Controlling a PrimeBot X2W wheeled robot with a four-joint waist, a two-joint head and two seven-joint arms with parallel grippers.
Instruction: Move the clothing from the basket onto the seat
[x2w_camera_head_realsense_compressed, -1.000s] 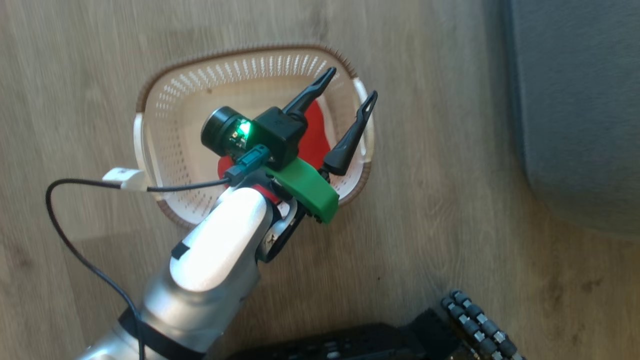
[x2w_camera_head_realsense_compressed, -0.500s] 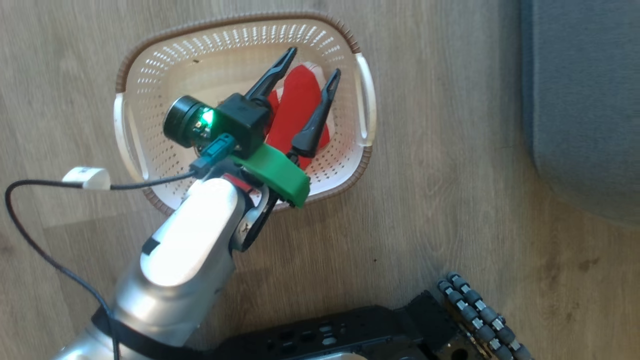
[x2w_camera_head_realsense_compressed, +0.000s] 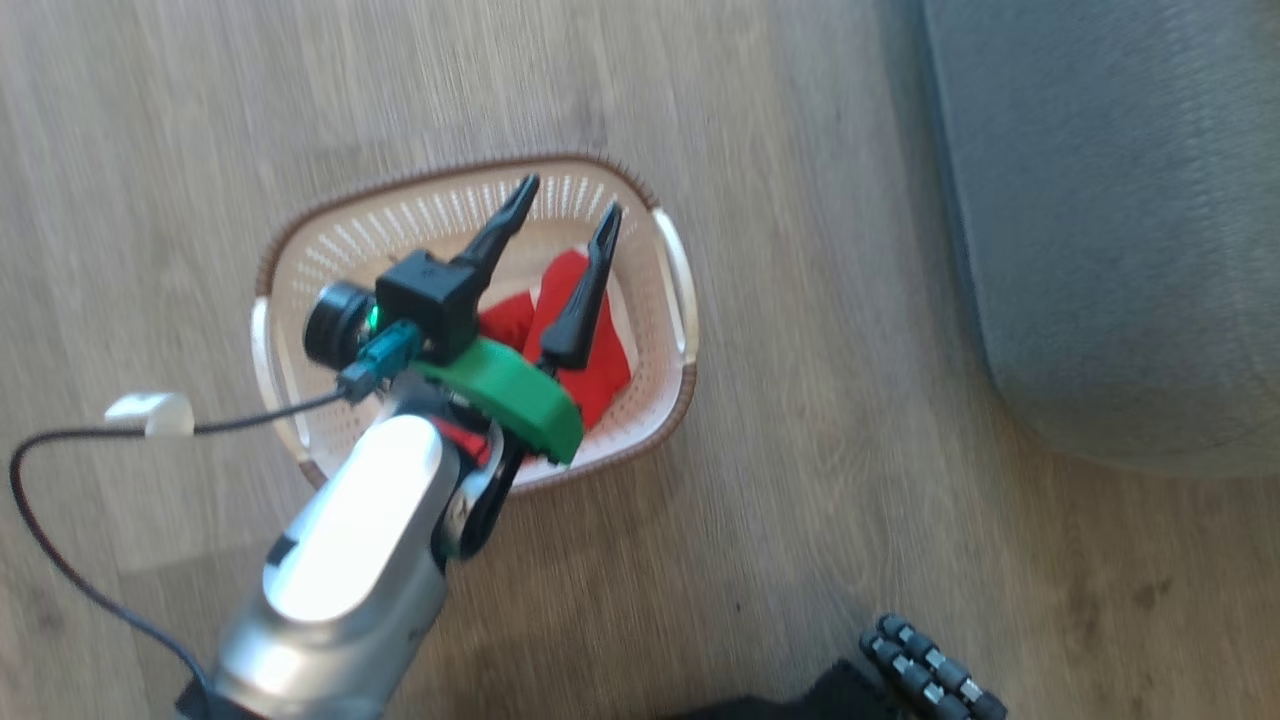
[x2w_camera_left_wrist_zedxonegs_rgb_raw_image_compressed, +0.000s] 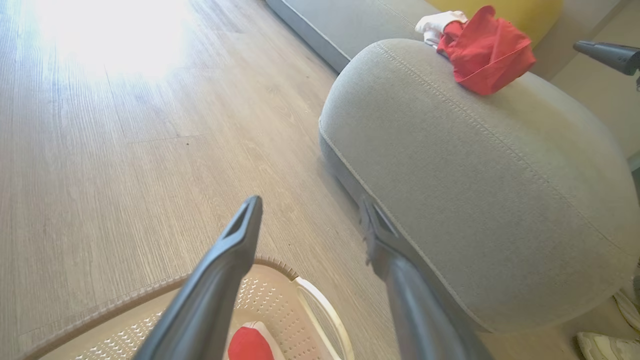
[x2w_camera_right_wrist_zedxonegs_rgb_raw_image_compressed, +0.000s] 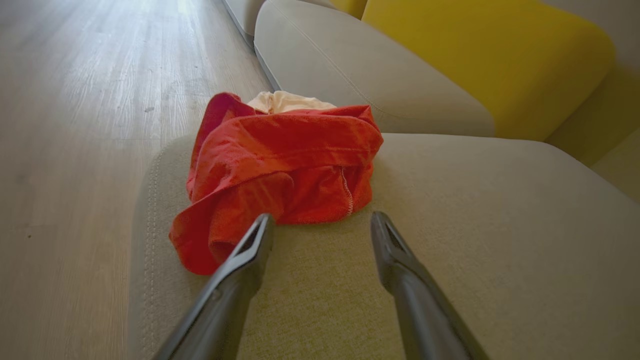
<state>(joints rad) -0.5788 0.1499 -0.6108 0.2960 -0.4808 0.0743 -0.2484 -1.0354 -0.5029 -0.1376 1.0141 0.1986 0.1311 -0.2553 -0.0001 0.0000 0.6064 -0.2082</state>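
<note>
Work was part done: a red heap (x2w_camera_right_wrist_zedxonegs_rgb_raw_image_compressed: 280, 165) lay on the seat (x2w_camera_right_wrist_zedxonegs_rgb_raw_image_compressed: 450, 225), red fabric (x2w_camera_head_realsense_compressed: 603, 365) waited in the basket (x2w_camera_head_realsense_compressed: 330, 250). Both pincers stood wide and empty, left gripper (x2w_camera_head_realsense_compressed: 568, 198) over the basket, right gripper (x2w_camera_right_wrist_zedxonegs_rgb_raw_image_compressed: 321, 219) near the heap.

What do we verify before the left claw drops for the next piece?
1. Left claw open and empty: ok.
2. Clothing to pick in basket: ok, red garment lies inside.
3. Claw aimed at it: not ok; the left wrist view shows the fingers pointing past the rim toward the seat.
4. Height over the garment: cannot tell.
5. Right claw out of the way: ok, open over the seat beside the red heap.
6. Drop room on the seat: ok, bare cushion beside the heap.
</note>
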